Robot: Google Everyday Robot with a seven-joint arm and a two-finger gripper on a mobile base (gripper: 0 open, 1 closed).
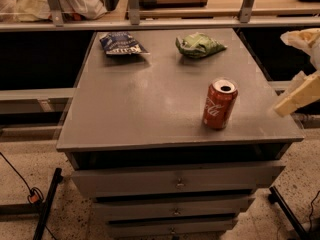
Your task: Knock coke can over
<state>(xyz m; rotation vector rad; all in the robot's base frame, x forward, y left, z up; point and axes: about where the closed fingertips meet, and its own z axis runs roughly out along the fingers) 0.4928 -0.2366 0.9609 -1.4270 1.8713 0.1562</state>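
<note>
The coke can (pixel 220 104) is red with white script and a silver top. It stands upright on the grey cabinet top (pixel 150 99), near the front right corner. My gripper (pixel 299 68) is at the right edge of the view, just beyond the cabinet's right side and to the right of the can, not touching it. Its two cream fingers (pixel 295 98) stand apart with nothing between them.
A dark blue snack bag (pixel 121 44) lies at the back left of the top and a green snack bag (pixel 198 45) at the back middle. A rail and shelf (pixel 160 23) run behind. Drawers (pixel 175 181) are below, and a black stand leg (pixel 47 204) is on the floor at left.
</note>
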